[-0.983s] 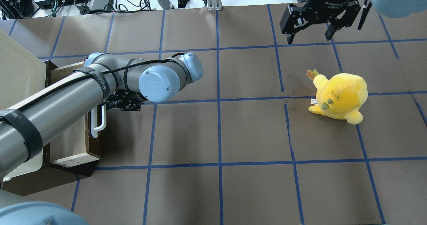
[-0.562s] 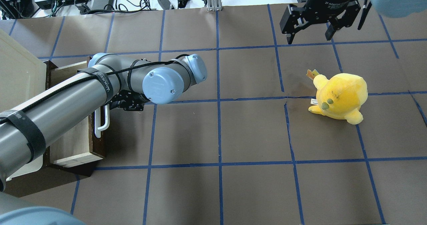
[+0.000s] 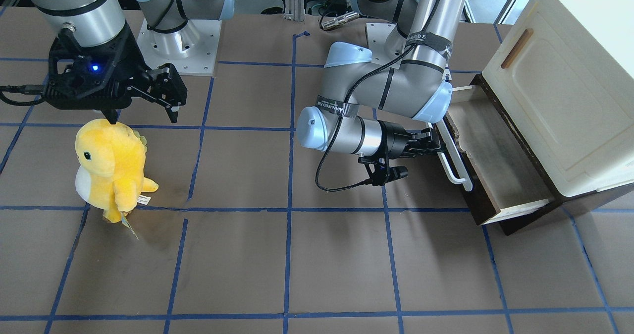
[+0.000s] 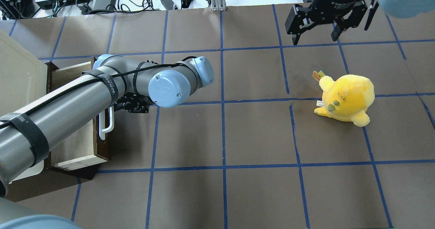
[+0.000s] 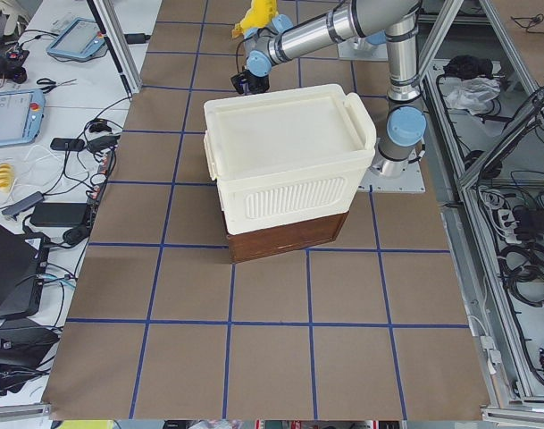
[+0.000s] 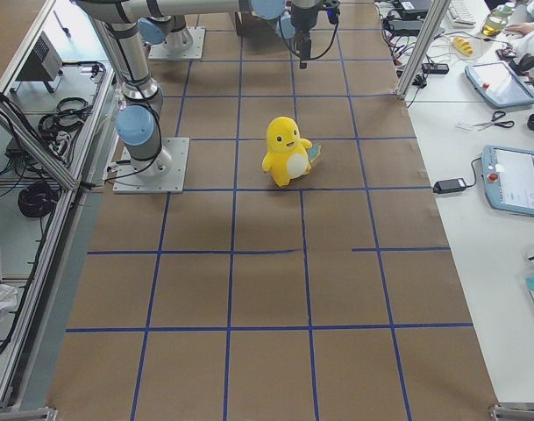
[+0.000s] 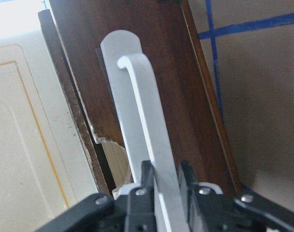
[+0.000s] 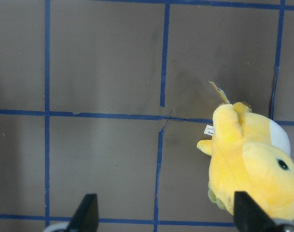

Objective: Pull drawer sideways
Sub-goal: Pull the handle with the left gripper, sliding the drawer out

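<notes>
the drawer (image 3: 495, 150), at the table's left end, has slid further out from under the cabinet (image 3: 569, 101) in the last second, so the pull works; i judge it is about half open. the left gripper (image 7: 165, 171) is narrow, clamped on the handle (image 7: 142, 111). the right gripper (image 4: 314, 37) hangs wide and holds nothing.

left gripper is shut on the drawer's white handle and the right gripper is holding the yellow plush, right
Not quite: the right gripper is open and clear of the yellow plush, as the overhead view shows. The left gripper is shut on the drawer's white handle.
</notes>
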Action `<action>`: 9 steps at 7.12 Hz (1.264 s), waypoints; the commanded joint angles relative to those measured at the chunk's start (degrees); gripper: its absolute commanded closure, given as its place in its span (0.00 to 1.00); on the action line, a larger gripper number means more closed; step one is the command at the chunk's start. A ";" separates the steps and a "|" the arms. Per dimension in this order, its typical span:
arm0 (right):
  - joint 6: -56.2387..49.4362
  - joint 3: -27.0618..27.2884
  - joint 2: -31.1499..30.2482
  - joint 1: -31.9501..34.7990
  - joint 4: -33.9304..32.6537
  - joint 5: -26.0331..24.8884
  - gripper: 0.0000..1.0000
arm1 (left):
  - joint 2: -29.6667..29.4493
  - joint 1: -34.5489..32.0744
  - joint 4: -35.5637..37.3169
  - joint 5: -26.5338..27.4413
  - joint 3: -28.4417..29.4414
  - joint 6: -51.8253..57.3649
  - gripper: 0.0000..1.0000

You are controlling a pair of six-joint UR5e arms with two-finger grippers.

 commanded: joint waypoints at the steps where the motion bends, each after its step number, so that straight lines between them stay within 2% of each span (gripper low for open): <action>1: 0.00 0.00 0.00 0.00 0.00 0.00 0.00 | 0.00 -0.96 0.16 0.18 0.00 0.17 0.88; 3: 0.00 0.00 0.00 0.00 0.00 0.00 0.00 | 0.00 -1.06 0.42 0.10 0.00 0.35 0.88; 4: 0.00 0.00 0.00 0.00 0.00 0.00 0.00 | 0.09 -1.06 0.42 0.18 -0.09 0.44 0.39; 5: -0.09 0.00 0.00 0.00 0.00 0.00 0.00 | 0.09 -1.06 0.51 0.01 0.00 0.44 0.00; 8: 0.00 0.00 0.00 0.00 0.00 0.00 0.00 | 0.79 -0.97 0.51 -0.08 0.09 0.44 0.00; 9: 0.00 0.00 0.00 0.00 0.00 0.00 0.00 | 2.53 -0.71 0.77 -1.21 0.52 3.92 0.00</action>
